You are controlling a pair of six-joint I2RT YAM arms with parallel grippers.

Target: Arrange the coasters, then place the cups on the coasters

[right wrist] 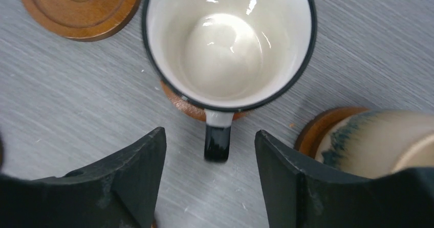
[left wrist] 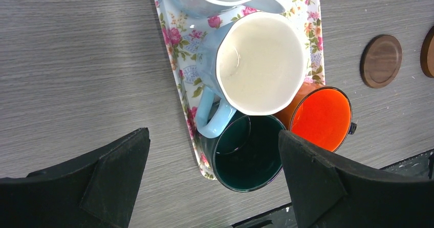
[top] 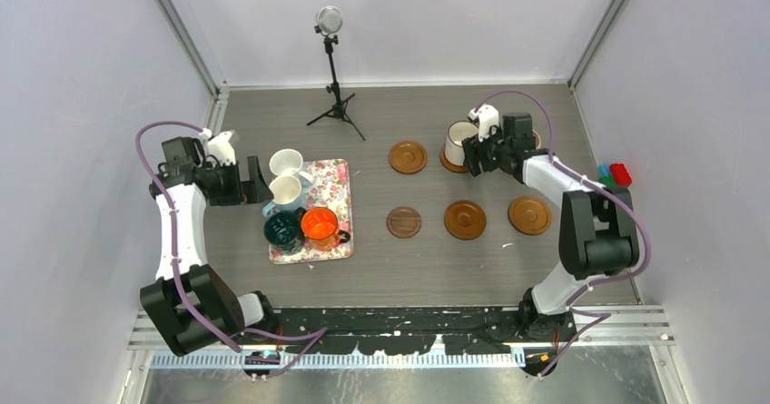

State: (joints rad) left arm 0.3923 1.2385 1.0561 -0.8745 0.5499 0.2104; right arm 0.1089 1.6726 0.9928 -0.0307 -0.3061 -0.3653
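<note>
We see the bench (top: 409, 268) under even, diffuse light from above, bright enough for clear colours, with only faint, soft shadows. In the right wrist view, white glare patches sit inside the dark-rimmed mug (right wrist: 225, 48), while the beige mug (right wrist: 373, 141) at the frame edge is blurred. The black fingers (left wrist: 102, 187) of the left hand (left wrist: 213, 133) look soft and almost featureless.

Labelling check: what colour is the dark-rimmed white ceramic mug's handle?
Glossy black handle; shows best in right wrist view.
</note>
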